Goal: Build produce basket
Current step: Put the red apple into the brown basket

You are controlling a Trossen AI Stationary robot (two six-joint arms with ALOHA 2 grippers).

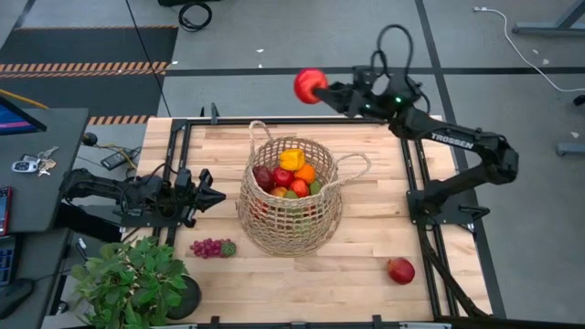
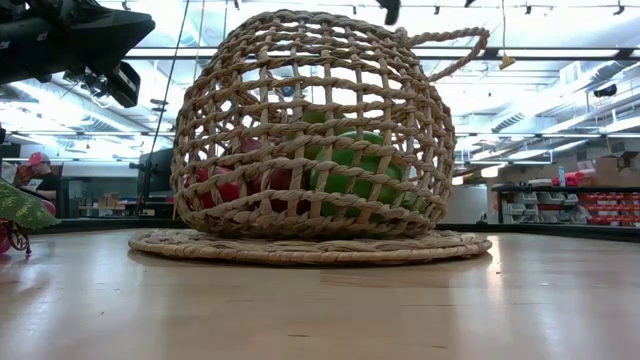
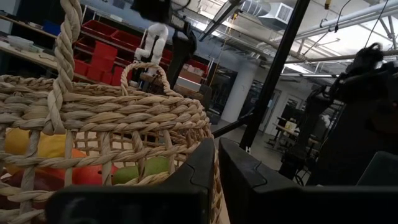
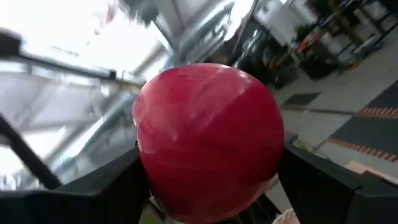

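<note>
High view: right gripper [image 1: 322, 89] grips a red apple [image 1: 309, 85] beyond the basket [image 1: 291, 196]; left gripper [image 1: 212, 196] closed

An industrial workshop or robotics lab. A wooden butcher-block counter [image 1: 347, 265] sits inside a black metal frame on a grey concrete floor [image 1: 274, 37] marked with orange-and-black hazard tape [image 1: 87, 67] and crossed by loose cables. Beyond the counter, the room is large and open, with a high ceiling carrying exposed ducts [image 3: 261, 9] and long strip lights [image 2: 540, 50]. Shelving along the far wall holds rows of red storage bins [image 3: 102, 53], and more red bins [image 2: 610, 205] fill racks on the far right. A side desk [image 1: 37, 164] at the left holds keys and equipment.
</note>
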